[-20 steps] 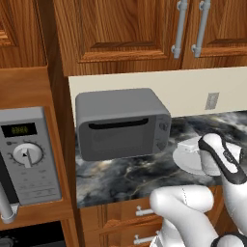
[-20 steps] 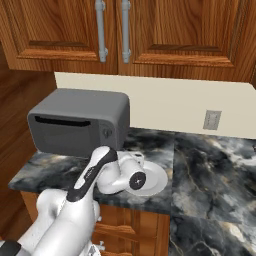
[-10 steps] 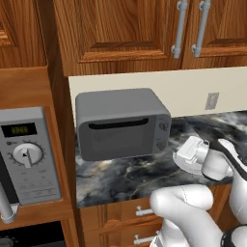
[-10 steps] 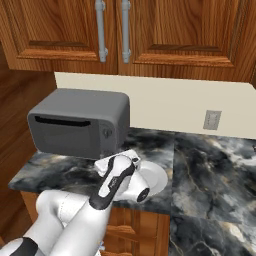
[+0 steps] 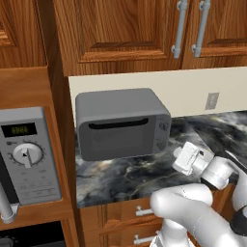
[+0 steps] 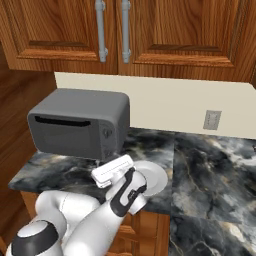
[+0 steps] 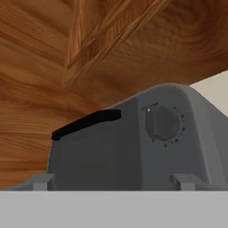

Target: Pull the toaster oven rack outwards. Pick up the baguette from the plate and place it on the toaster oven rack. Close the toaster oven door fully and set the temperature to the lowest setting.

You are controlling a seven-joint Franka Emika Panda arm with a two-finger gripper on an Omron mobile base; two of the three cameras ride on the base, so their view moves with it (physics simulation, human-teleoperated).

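Observation:
The grey toaster oven (image 5: 123,123) stands on the marble counter against the wall, also seen from the other side (image 6: 80,122). The toaster oven door (image 7: 89,153) is shut, with its black handle slot (image 7: 87,122) along the top edge. The toaster oven rack is hidden behind it. A dark knob (image 7: 161,123) sits right of the door. My gripper (image 7: 113,182) is open, level with the oven front and a short way off it. The white hand (image 6: 114,170) hovers over the left edge of the white plate (image 6: 159,176). The baguette is hidden.
A silver microwave (image 5: 26,154) sits in the wooden column left of the counter. Wooden wall cabinets (image 6: 125,30) hang above the oven. A wall outlet (image 6: 212,120) is on the backsplash. Drawers (image 5: 140,212) run below the counter's front edge.
The hand has swung from above the plate leftwards and turned to face the oven front. The jaws stayed open and the oven has not moved.

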